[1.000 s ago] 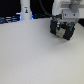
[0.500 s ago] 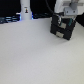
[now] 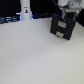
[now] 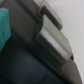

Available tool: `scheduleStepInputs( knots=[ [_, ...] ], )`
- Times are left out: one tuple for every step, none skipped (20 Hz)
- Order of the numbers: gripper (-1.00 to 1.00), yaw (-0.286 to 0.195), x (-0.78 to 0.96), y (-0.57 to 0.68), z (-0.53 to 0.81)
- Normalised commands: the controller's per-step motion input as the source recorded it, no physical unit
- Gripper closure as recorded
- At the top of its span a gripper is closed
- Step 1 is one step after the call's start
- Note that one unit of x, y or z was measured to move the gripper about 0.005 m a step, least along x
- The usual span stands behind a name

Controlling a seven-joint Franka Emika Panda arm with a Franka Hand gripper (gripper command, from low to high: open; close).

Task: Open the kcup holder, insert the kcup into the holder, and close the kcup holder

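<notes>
The kcup holder [image 3: 62, 27] is a black box with two pale grey handles, standing at the back of the white table on the exterior view's right. My gripper [image 3: 65, 15] hangs right over its top, and its fingers are too blurred to make out. In the wrist view the holder's black front [image 4: 30, 55] fills the picture from very close, with two grey handles [image 4: 52, 36] across it. A blurred teal-green patch [image 4: 4, 27] sits at the picture's edge. I cannot tell whether it is the kcup.
A white bottle-like object [image 3: 25, 10] stands at the back on the exterior view's left, in front of a dark, blue-lit backdrop. The white table [image 3: 30, 55] stretches out in front of the holder.
The arm has risen slightly higher over the holder. The holder itself has not moved.
</notes>
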Motion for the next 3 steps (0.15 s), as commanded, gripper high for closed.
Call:
scheduleStepInputs(
  knots=[
    [-1.0,0.0,0.0,0.0,0.0],
    [-1.0,0.0,0.0,0.0,0.0],
    [-1.0,0.0,0.0,0.0,0.0]
  ],
)
